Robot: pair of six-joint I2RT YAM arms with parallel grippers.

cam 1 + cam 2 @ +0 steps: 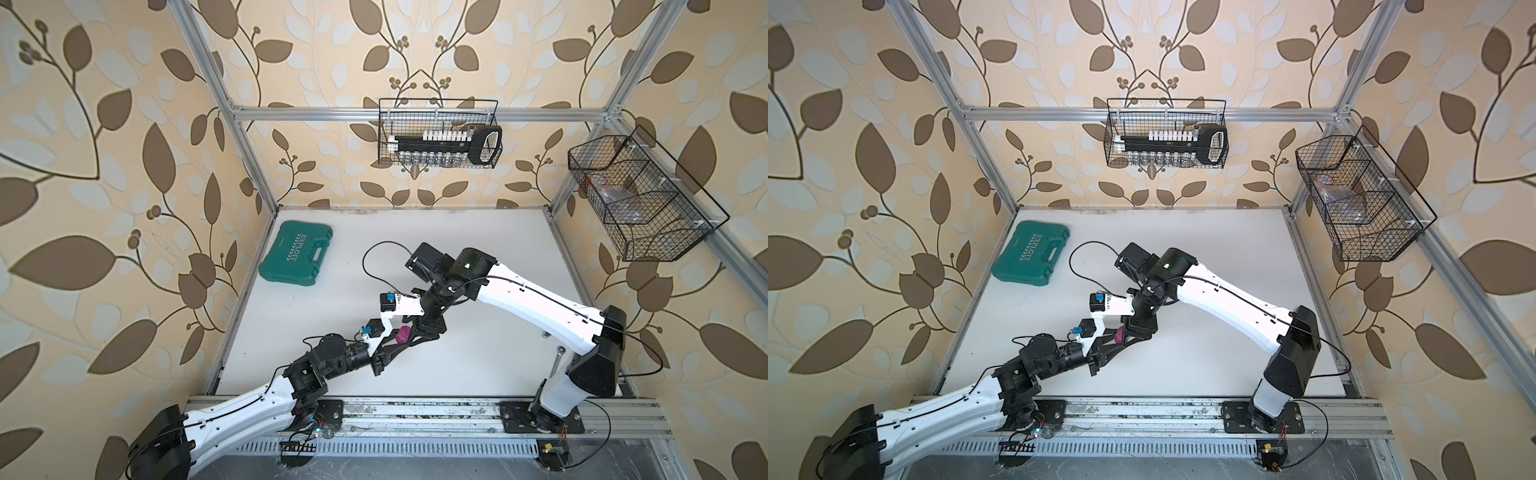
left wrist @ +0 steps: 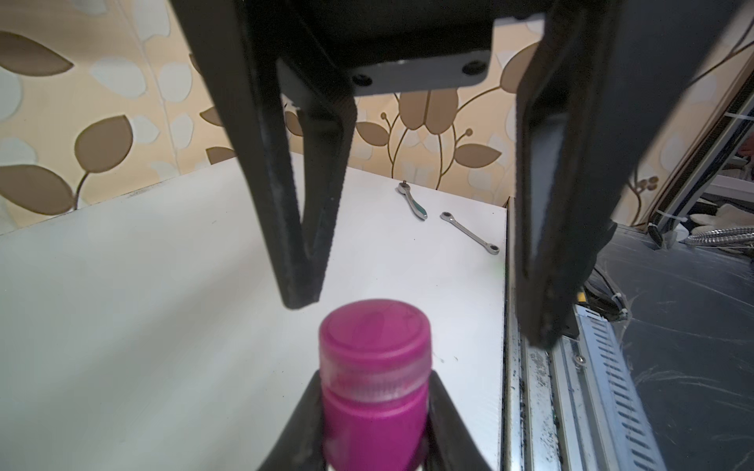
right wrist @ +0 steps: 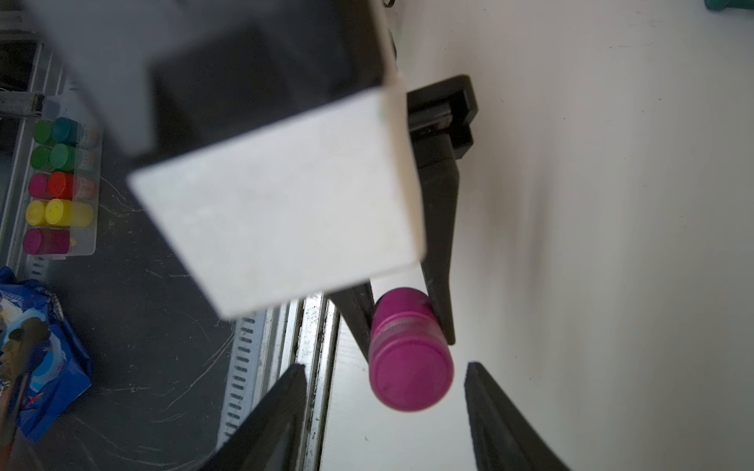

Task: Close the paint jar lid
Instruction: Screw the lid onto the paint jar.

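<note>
**Gripping the magenta jar, with my other jaws spread about its cap**

Smooth and squat, the small magenta plastic paint jar [image 2: 375,432] sits clamped by its darker lower body in my left gripper [image 2: 375,407], whose black, tapered fingers [image 2: 304,412] press both sides. The flat, round magenta lid [image 2: 375,330] rests on the jar's neck, with a clear ribbed band showing beneath it; I cannot tell whether it is screwed tight. In both top views the jar lies well apart from the teal, hard-shelled plastic tool case [image 1: 296,253], on the side of the case nearer my bases, over the matte white table [image 1: 478,257].

My right gripper [image 3: 383,367] stands open around the lid, one fingertip on each side and neither touching it.

Beyond the case, a black wire basket [image 1: 384,124] on the back rail holds a black-handled rack of sockets [image 1: 440,143]. Farther from the case, a second, divided wire basket [image 1: 665,245] holds a crumpled clear bag [image 1: 615,195]. My right wrist view shows a clear plastic tray [image 3: 97,228] packed with green, teal, red, yellow and magenta capped jars.
</note>
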